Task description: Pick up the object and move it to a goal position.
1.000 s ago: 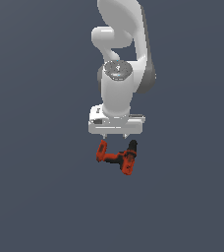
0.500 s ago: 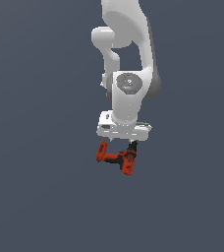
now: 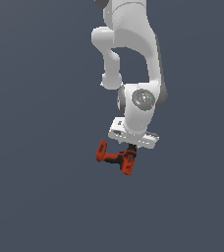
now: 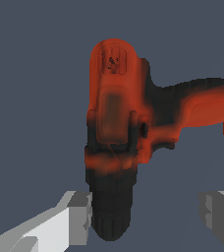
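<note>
The red-orange drill (image 3: pixel 115 158) with a black chuck and black midsection lies just under my white hand in the exterior view. My gripper (image 3: pixel 129 149) is directly above its chuck end. In the wrist view the drill (image 4: pixel 116 113) fills the middle, with its black chuck (image 4: pixel 111 206) between my fingertips. My gripper (image 4: pixel 146 216) is open. One finger (image 4: pixel 77 216) is right beside the chuck, and the other finger (image 4: pixel 214 214) stands well clear of it. The handle runs off to the side, partly cut off by the frame edge.
The grey-blue ground (image 3: pixel 40 197) is uniform all around the drill, and no other object shows. My white arm (image 3: pixel 131 59) rises above the hand in the exterior view.
My hand has shifted toward the exterior view's right, dropped slightly and tilted. The drill stays in about the same place.
</note>
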